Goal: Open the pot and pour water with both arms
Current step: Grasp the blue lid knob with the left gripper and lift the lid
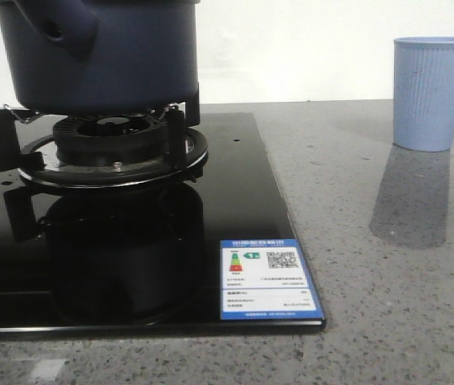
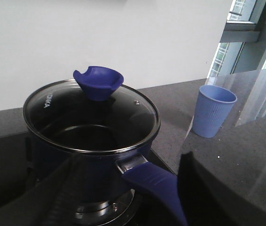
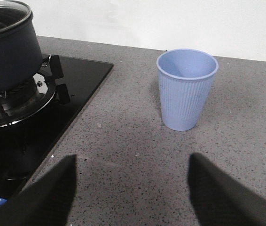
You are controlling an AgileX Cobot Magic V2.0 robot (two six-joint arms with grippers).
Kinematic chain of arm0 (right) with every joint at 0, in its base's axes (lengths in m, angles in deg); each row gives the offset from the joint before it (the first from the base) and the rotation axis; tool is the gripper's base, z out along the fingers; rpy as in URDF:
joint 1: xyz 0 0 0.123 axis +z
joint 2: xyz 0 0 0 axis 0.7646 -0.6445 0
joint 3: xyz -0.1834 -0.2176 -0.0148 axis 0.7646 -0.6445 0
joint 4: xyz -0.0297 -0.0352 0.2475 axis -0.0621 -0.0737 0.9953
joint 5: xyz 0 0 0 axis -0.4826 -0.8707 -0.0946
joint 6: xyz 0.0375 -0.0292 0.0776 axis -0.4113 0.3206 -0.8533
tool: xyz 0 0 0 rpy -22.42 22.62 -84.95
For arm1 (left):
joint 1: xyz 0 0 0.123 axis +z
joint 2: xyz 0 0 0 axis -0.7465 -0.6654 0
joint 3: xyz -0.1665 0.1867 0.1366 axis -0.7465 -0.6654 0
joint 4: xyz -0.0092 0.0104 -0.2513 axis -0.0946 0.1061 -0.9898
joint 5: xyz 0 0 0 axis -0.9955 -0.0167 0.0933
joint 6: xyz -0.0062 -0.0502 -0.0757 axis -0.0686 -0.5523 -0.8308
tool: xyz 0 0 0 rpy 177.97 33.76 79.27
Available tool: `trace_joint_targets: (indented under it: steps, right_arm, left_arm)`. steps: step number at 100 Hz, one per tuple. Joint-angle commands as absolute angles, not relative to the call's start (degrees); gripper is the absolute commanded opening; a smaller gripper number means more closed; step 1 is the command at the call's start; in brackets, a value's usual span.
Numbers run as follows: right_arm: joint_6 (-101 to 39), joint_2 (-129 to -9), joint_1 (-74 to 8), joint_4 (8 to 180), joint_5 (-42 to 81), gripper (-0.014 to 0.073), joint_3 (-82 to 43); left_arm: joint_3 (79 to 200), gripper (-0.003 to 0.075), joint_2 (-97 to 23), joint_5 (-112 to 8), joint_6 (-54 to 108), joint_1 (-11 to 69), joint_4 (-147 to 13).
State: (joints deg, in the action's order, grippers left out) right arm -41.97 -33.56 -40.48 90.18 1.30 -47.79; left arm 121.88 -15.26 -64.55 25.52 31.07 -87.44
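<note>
Hovering with fingers spread and empty, the left gripper (image 2: 123, 197) faces the pot (image 2: 88, 141) on the burner (image 1: 111, 152); the right gripper (image 3: 130, 188), equally apart, faces the blue cup; the left should pinch the lid knob (image 2: 98, 82) squarely and lift straight.
</note>
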Motion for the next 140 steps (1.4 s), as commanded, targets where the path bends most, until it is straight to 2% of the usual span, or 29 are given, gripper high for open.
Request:
trace_joint_targets:
  steps: [1, 43, 60, 90, 116, 125, 140]
  right_arm:
    - [-41.3, -34.4, -40.5, 90.2, 5.6, 0.051, -45.7]
    - [-41.3, -34.4, -40.5, 90.2, 5.6, 0.051, -45.7]
    - [-41.3, -34.4, -40.5, 90.2, 5.6, 0.051, -45.7]
    - [-41.3, -34.4, -40.5, 90.2, 5.6, 0.051, -45.7]
    - [-41.3, -34.4, -40.5, 90.2, 5.6, 0.051, -45.7]
    - [-41.3, -34.4, -40.5, 90.2, 5.6, 0.051, -45.7]
    - [-41.3, -34.4, -40.5, 90.2, 5.6, 0.051, -45.7]
  left_arm:
    - [124.9, 0.0478, -18.6, -60.3, 26.7, 29.7, -90.4]
    - [136.8, 0.0477, -40.6, -53.6, 30.8, 25.1, -90.5]
    - [142.1, 0.0512, -47.3, -53.2, 30.9, 25.1, -90.1]
    - [147.4, 0.0517, -54.2, -52.2, 30.9, 25.1, -89.6]
    - [147.6, 0.0515, -54.8, -51.1, 30.9, 25.1, -89.6]
    - [147.6, 0.0489, -54.8, -51.1, 30.9, 25.1, -89.5]
    - [147.6, 0.0384, -54.8, -51.1, 31.0, 25.1, -89.5]
